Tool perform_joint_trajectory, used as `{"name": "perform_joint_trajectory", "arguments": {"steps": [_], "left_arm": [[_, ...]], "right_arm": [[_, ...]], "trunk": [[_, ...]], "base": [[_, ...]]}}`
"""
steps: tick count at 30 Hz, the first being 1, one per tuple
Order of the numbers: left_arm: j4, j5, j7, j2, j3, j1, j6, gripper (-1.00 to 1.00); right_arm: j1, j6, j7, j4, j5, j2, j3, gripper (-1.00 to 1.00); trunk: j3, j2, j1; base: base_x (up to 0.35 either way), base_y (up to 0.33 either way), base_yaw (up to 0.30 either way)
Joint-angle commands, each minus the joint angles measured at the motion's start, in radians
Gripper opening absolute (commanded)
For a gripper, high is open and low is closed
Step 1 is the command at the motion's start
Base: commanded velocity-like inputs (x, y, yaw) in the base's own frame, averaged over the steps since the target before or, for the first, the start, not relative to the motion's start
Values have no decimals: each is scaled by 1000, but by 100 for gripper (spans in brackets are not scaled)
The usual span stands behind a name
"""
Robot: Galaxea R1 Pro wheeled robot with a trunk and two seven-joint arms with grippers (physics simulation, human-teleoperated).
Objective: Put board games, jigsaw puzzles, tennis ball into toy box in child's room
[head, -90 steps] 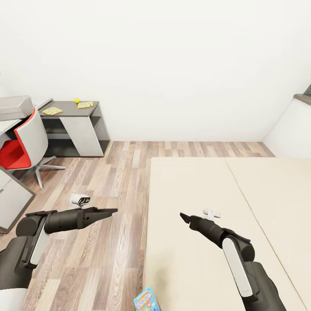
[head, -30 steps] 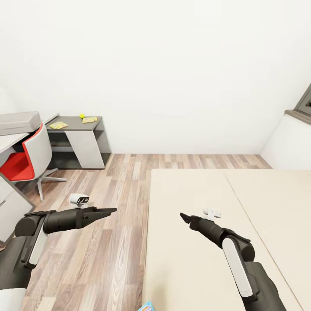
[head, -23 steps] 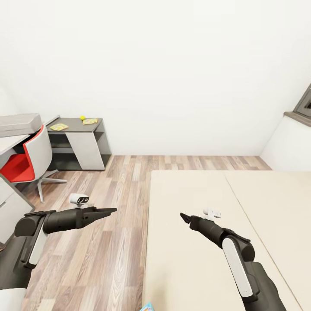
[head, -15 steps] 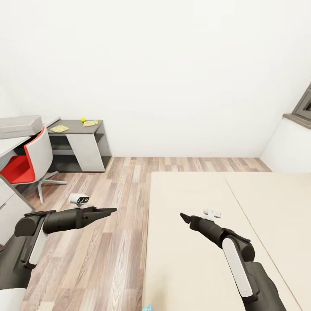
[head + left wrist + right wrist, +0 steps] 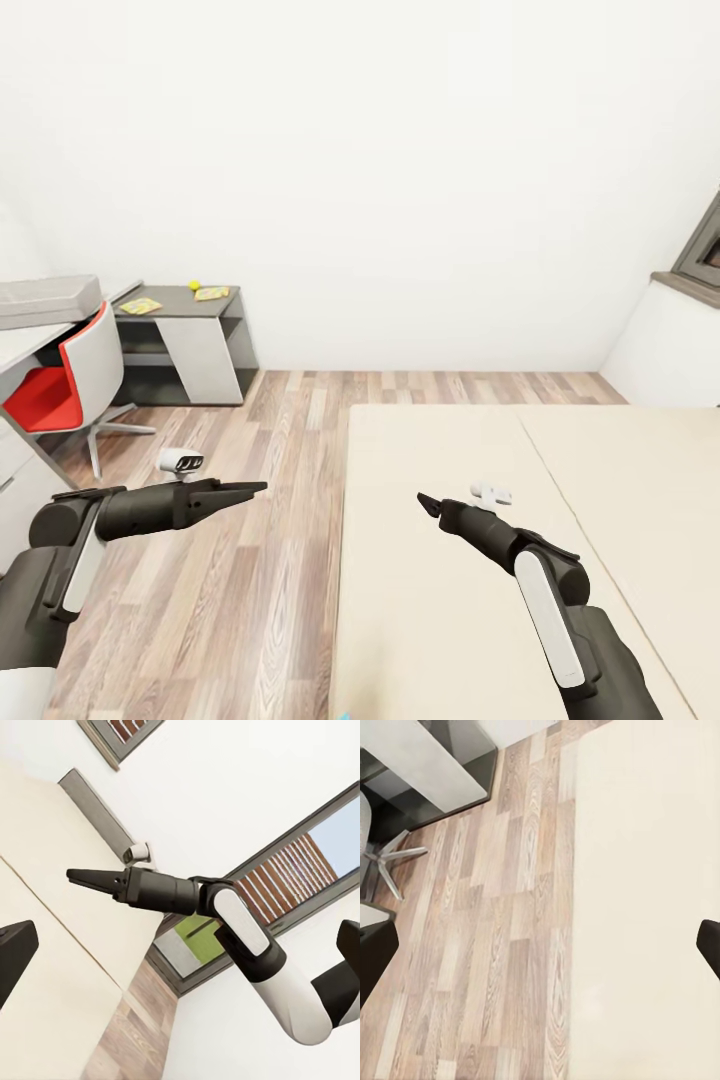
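Note:
The toy box (image 5: 46, 296), a light grey bin, sits on a desk at the far left. Beside it a dark grey table (image 5: 180, 302) carries two jigsaw puzzles (image 5: 141, 305) (image 5: 211, 293) and the tennis ball (image 5: 194, 285). The cream bed (image 5: 450, 600) fills the lower right; a tiny blue corner of a board game (image 5: 345, 716) shows at its bottom edge. My left gripper (image 5: 255, 488) hangs over the floor, empty. My right gripper (image 5: 425, 500) hangs over the bed, empty. In each wrist view the fingers (image 5: 15, 952) (image 5: 375, 960) stand wide apart.
A red and white swivel chair (image 5: 70, 375) stands in front of the desk. Wood-plank floor (image 5: 250, 600) runs between the bed and the desk. A grey-brown ledge (image 5: 670, 330) with a window frame (image 5: 703, 245) is at the far right.
The whole view has shifted: desk, table and bed sit lower and further off, and the board game has slid almost out at the bottom. Both arms hold the same pose.

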Motion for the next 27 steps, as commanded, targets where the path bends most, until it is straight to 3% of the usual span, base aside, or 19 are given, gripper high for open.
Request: {"name": "perform_joint_trajectory", "arguments": {"steps": [1, 27], "left_arm": [[0, -1, -4, 1, 0, -1, 11, 100], [0, 1, -4, 2, 0, -1, 10, 100]], "right_arm": [[-1, 5, 4, -1, 2, 1, -1, 100], [-1, 5, 5, -1, 2, 1, -1, 100]], "trunk": [[0, -2, 1], [43, -2, 1]], "base": [[0, 0, 0], [0, 0, 0]]}}
